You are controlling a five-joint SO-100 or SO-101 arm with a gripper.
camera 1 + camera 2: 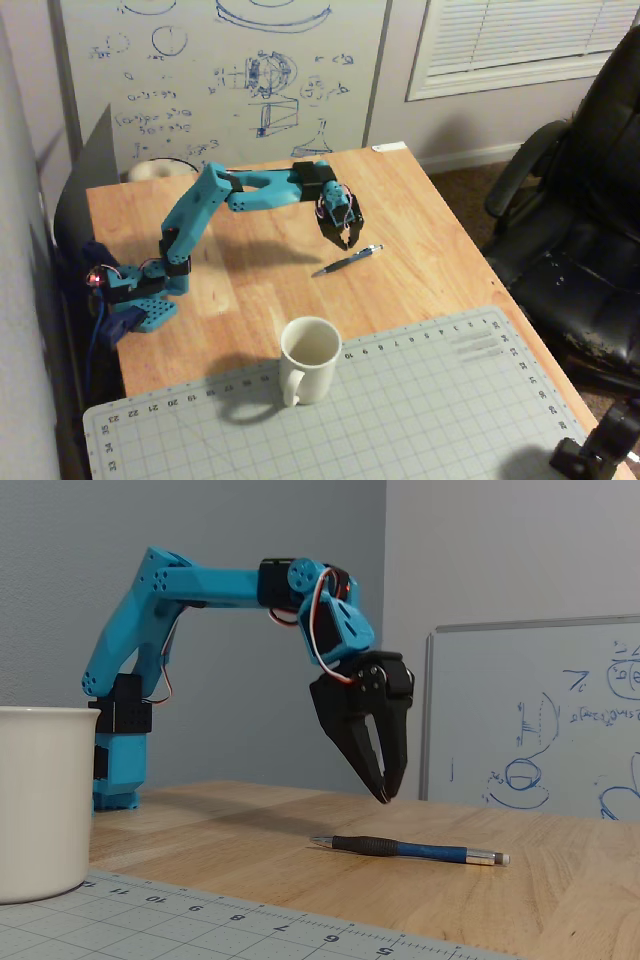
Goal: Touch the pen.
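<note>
The pen (348, 261) (410, 849) lies flat on the wooden table (250, 290), dark blue with a silvery end. In both fixed views my gripper (343, 241) (384, 796) hangs above it with black fingers pointing down, tips close together, nothing between them. In the low side view its tips hover clear of the pen, above its grip section, with a visible gap of air. The blue arm (200, 215) reaches from its base at the table's left.
A white mug (307, 358) (40, 800) stands at the edge of a grey cutting mat (400, 410). A whiteboard (220, 70) leans behind the table, and a black office chair (580, 230) sits to the right.
</note>
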